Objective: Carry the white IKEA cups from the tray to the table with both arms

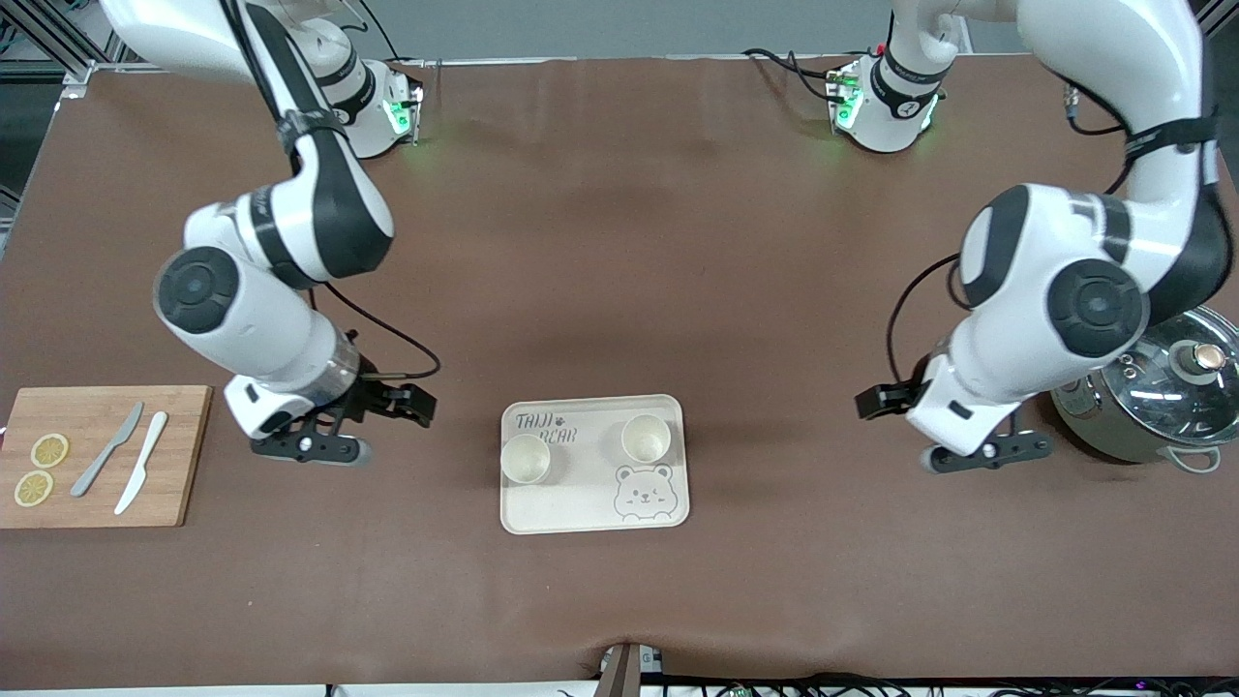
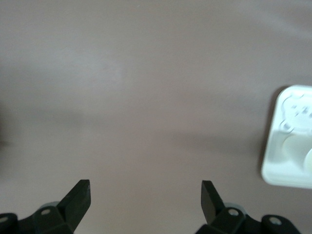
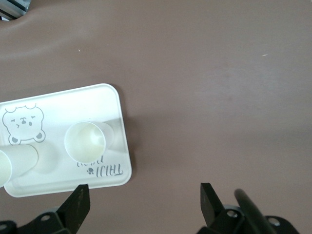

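Observation:
Two white IKEA cups stand upright on a cream bear-printed tray (image 1: 581, 505). One cup (image 1: 526, 458) is toward the right arm's end, the other cup (image 1: 646, 438) toward the left arm's end. My right gripper (image 1: 310, 450) hangs open and empty over bare table between the cutting board and the tray. In the right wrist view its gripper (image 3: 145, 195) sits just off the tray (image 3: 83, 105), with one cup (image 3: 85, 141) in full sight and the second cup (image 3: 12, 163) cut by the frame. My left gripper (image 1: 987, 453) (image 2: 146, 192) is open and empty over bare table between the tray (image 2: 287, 175) and the pot.
A wooden cutting board (image 1: 174, 484) at the right arm's end carries two lemon slices (image 1: 48, 450), a grey knife (image 1: 106, 450) and a white knife (image 1: 142, 462). A grey-green pot with a glass lid (image 1: 1152, 397) stands at the left arm's end, close to the left arm.

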Tool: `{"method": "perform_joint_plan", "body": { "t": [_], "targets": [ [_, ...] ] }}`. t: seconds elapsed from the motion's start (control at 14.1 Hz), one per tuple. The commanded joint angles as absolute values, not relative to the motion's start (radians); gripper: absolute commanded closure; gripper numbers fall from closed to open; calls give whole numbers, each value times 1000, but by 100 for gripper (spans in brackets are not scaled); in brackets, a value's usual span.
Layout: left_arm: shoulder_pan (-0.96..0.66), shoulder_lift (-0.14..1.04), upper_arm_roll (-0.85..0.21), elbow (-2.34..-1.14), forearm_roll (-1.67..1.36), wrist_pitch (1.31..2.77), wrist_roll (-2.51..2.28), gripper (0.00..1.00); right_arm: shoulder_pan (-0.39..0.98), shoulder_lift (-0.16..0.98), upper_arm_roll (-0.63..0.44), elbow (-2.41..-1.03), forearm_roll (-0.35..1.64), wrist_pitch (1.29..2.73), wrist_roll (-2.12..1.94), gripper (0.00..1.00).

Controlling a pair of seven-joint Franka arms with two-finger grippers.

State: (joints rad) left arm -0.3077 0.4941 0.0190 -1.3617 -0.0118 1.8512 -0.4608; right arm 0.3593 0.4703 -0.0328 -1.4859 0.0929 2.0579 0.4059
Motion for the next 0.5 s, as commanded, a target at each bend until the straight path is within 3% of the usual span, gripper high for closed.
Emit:
{"method": "perform_joint_plan", "body": {
  "t": [0.0, 0.43],
  "targets": [
    [-368, 549, 26, -1341, -25, 1949, -590, 0, 388, 531, -40, -1457, 101, 2109, 459, 0],
    [-472, 656, 26, -1338, -26, 2184, -799, 0, 431, 655, -40, -1457, 144, 2269, 459, 0]
  ]
}}
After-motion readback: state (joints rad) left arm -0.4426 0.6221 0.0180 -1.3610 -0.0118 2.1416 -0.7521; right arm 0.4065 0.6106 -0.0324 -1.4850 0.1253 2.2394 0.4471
